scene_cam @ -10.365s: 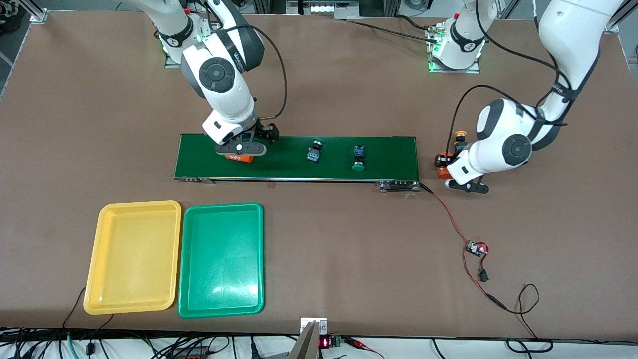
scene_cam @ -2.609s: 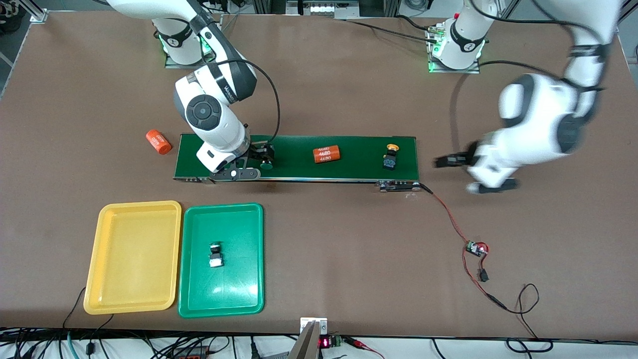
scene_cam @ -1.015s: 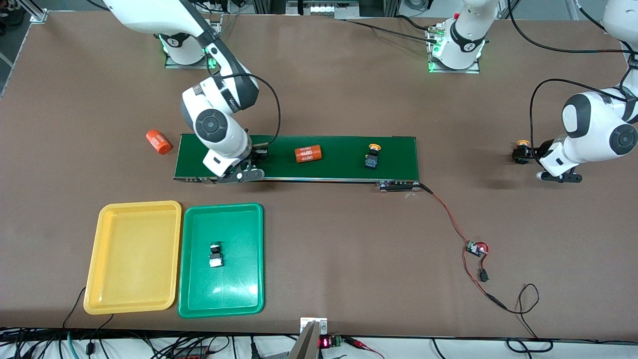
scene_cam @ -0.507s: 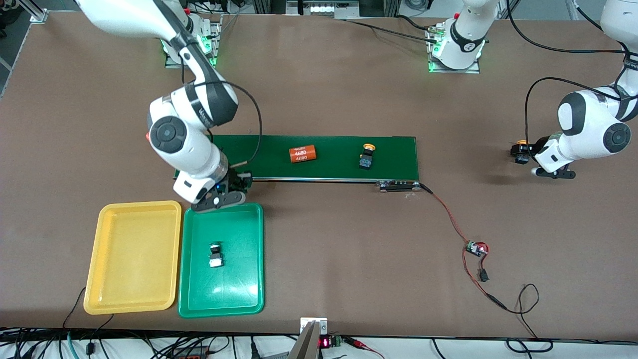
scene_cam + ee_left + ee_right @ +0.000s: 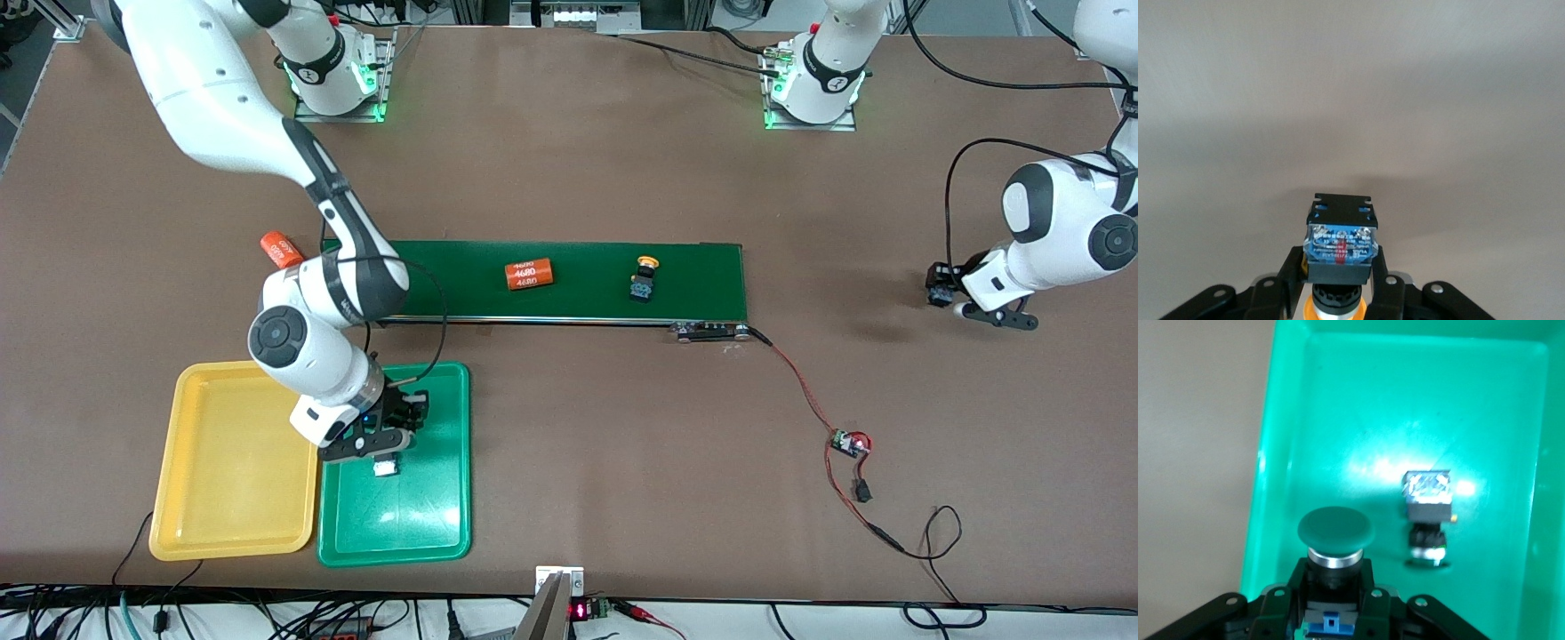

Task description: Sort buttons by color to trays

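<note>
My right gripper [image 5: 394,425] is shut on a green-capped button [image 5: 1335,532] and holds it low over the green tray [image 5: 400,520], at the end nearer the belt. A second green button [image 5: 1427,513] lies on its side in that tray [image 5: 1338,400], partly hidden under the gripper in the front view [image 5: 385,469]. The yellow tray [image 5: 231,480] beside it holds nothing. One yellow-capped button [image 5: 642,277] lies on the belt. My left gripper [image 5: 941,290] is shut on the other yellow-capped button [image 5: 1340,243], above bare table at the left arm's end.
The long dark-green conveyor belt [image 5: 693,276] carries an orange "4680" cylinder [image 5: 529,274]. Another orange cylinder [image 5: 281,250] lies on the table off the belt's end toward the right arm. A red wire with a small circuit board [image 5: 849,443] runs from the belt's other end.
My right gripper carried the green button from the belt's end to over the green tray. The cylinder and yellow button rode the belt toward the right arm's end. The left gripper moved away from the belt.
</note>
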`<action>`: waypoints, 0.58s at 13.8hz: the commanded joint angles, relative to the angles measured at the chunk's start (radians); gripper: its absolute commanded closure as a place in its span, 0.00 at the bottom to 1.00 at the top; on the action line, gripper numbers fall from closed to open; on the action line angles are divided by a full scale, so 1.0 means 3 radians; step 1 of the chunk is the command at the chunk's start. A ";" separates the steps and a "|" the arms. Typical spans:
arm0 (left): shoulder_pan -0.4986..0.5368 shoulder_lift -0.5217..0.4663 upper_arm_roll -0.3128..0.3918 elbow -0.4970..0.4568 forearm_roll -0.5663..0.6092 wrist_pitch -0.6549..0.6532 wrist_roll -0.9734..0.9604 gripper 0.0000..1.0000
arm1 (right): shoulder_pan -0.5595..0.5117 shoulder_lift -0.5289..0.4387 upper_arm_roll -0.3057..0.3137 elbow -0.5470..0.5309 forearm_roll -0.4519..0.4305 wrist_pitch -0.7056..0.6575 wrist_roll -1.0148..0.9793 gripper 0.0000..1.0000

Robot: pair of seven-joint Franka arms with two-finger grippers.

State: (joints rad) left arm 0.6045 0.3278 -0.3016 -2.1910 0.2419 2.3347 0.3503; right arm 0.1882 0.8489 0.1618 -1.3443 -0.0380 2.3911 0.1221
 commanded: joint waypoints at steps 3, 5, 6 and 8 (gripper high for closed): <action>-0.0597 -0.0458 -0.0155 0.0042 -0.0008 -0.0224 -0.0307 1.00 | 0.0007 0.0110 0.0033 0.0130 -0.0027 0.0068 -0.0034 0.83; -0.0868 -0.0505 -0.0252 0.0048 -0.0146 -0.0352 -0.0639 1.00 | -0.0004 0.0110 0.0028 0.0125 -0.0027 0.0053 -0.0049 0.56; -0.1037 -0.0520 -0.0283 0.0053 -0.0319 -0.0388 -0.0823 1.00 | -0.0019 0.0105 0.0028 0.0125 -0.0022 0.0037 -0.0054 0.46; -0.1379 -0.0510 -0.0288 0.0083 -0.0616 -0.0465 -0.1212 1.00 | -0.0085 0.0100 0.0028 0.0125 -0.0027 0.0037 -0.0064 0.27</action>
State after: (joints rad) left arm 0.2729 0.1922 -0.3913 -2.1678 0.1252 2.2248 0.0788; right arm 0.1840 0.8753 0.1638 -1.3261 -0.0380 2.4163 0.1172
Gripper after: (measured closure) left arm 0.564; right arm 0.432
